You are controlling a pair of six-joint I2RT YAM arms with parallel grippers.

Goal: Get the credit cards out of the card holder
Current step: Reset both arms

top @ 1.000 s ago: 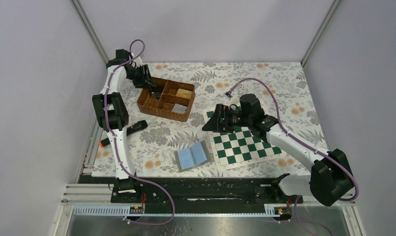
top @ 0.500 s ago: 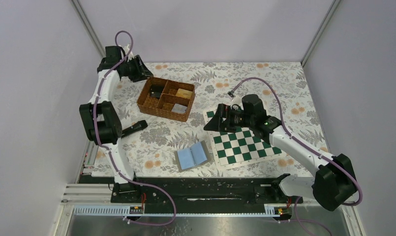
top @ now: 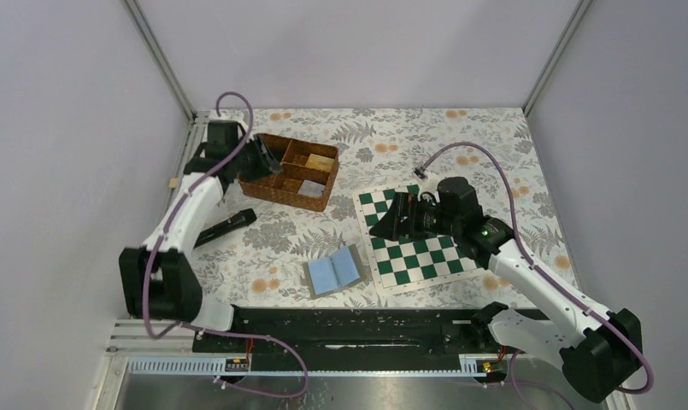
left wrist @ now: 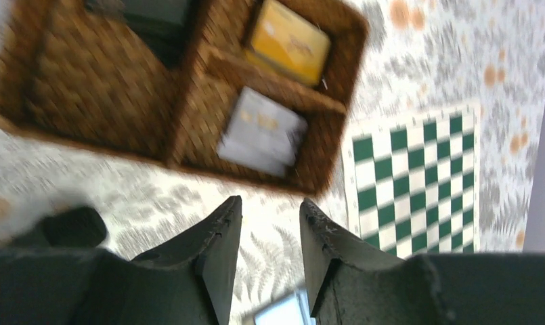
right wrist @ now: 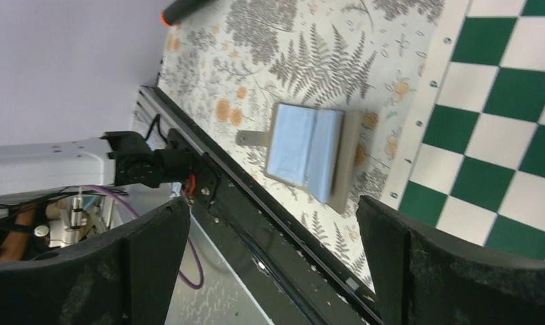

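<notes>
The card holder lies open on the flowered cloth, light blue inside up, left of the chessboard mat. It also shows in the right wrist view, and as a sliver in the left wrist view. I see no cards in it. My left gripper hovers at the wicker basket's left end, jaws a little apart and empty. My right gripper is over the mat's left edge, wide open and empty, above and right of the holder.
The brown wicker basket at the back left holds a yellow card, a grey card and a dark item. A black flashlight lies left of the holder. The green chessboard mat lies at the right.
My left arm has risen over the basket's left end. My right gripper has drawn slightly right and nearer. The card holder has not moved.
</notes>
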